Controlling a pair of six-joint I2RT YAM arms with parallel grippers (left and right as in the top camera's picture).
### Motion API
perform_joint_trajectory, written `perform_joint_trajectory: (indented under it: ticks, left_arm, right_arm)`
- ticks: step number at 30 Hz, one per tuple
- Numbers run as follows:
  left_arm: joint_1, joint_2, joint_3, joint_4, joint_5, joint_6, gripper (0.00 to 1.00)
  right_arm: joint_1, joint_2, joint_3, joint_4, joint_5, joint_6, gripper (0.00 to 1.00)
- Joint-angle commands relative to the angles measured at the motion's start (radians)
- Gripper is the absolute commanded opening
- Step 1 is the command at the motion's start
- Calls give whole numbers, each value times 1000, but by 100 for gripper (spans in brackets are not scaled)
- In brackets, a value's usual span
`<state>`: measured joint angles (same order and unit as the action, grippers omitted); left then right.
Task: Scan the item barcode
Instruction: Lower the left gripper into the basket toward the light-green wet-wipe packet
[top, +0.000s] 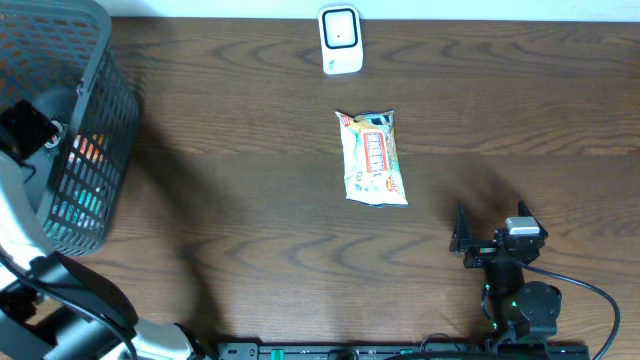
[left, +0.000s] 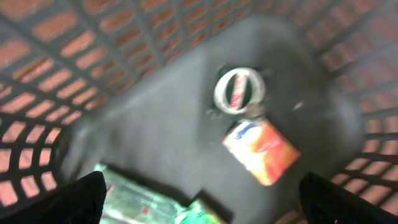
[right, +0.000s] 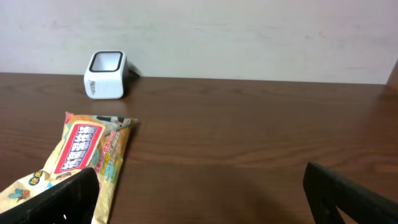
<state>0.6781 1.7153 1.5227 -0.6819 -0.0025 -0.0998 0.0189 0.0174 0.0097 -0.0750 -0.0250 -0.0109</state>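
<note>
Fingers on both my grippers stood spread wide and grasped nothing.

From overhead, my right gripper (top: 490, 228) sat at the lower right of the frame, jaws apart over the dark wooden table (top: 230, 150); the snack packet (top: 373, 158) lay flat near the middle, up and left of that gripper and well apart from it; the white scanner (top: 340, 40) stood at the top edge, above the packet with bare wood between them; the grey mesh basket (top: 95, 70) filled the upper left corner; my left arm (top: 18, 200) rose along the left edge to the basket, though I could not make out its fingers from there.

Through the left wrist the picture was blurred; my left gripper (left: 199, 190) hung released inside the basket, one dark finger in each lower corner and nothing between them; on the dark floor below lay a round white-rimmed thing (left: 239, 90) right of centre; an orange packet (left: 261, 151) lay just beneath it, touching or not I could not tell; a green packet (left: 140, 199) lay along the bottom edge.

Through the right wrist, the fingers again showed dark in the lower corners, loosed, with only table between them; the snack packet lay at the lower left, its near end passing behind the finger in that corner; the scanner stood beyond it at the upper left, before a pale wall (right: 249, 37).
</note>
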Motion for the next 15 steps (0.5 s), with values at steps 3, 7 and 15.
perform_joint_trajectory:
  ticks: [3, 7, 15]
  left_arm:
    - [54, 55, 13, -47, -18, 13, 98]
    - [77, 89, 13, -89, -18, -55, 98]
    - [95, 150, 13, -186, -18, -348, 98]
  right_arm:
    - [6, -4, -3, -2, 7, 2, 99]
    - [6, -4, -3, -2, 7, 2, 99]
    - [6, -4, -3, -2, 7, 2, 99]
